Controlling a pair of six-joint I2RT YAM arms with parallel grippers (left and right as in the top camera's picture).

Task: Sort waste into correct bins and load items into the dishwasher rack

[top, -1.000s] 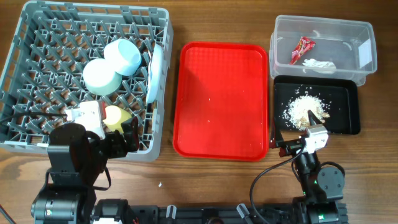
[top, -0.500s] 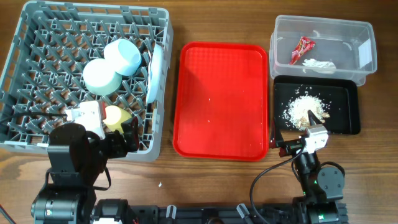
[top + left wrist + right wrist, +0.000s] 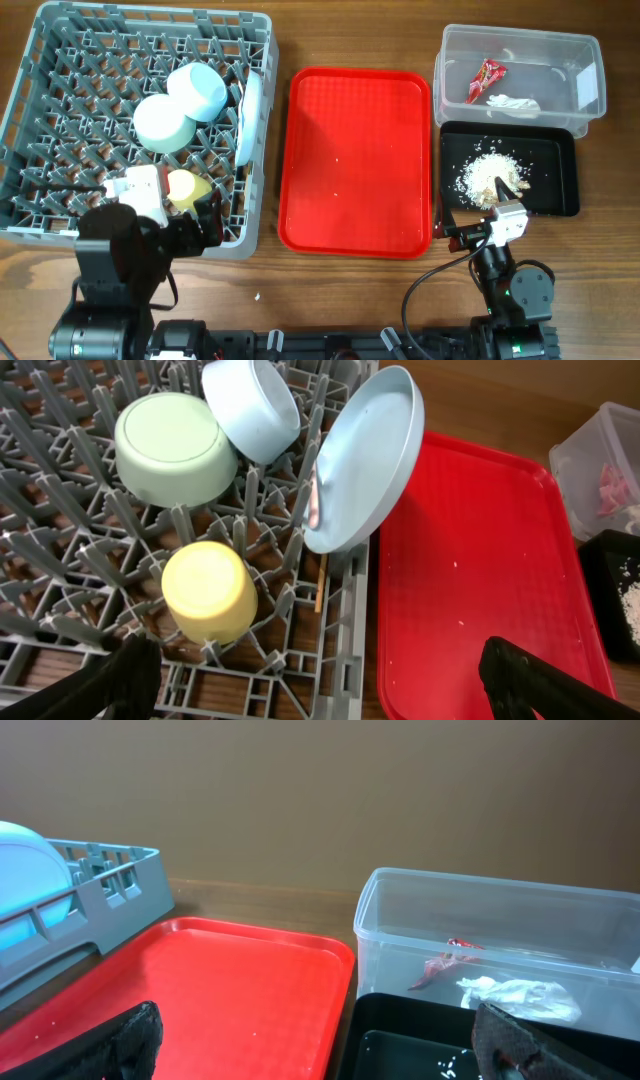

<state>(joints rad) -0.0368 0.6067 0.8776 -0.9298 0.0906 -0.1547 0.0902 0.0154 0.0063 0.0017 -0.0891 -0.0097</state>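
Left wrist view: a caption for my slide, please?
Plate, bowls and yellow cup loaded in the grey rack, red tray alongside.

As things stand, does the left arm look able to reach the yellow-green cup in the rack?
Probably yes: the cup sits just ahead of the open left end effector, nothing over it, only rack pegs around it.

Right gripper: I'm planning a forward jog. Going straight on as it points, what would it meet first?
Probably the near wall of the clear tub, after the open right gripper passes over a corner of the black tray. Depth is unclear.
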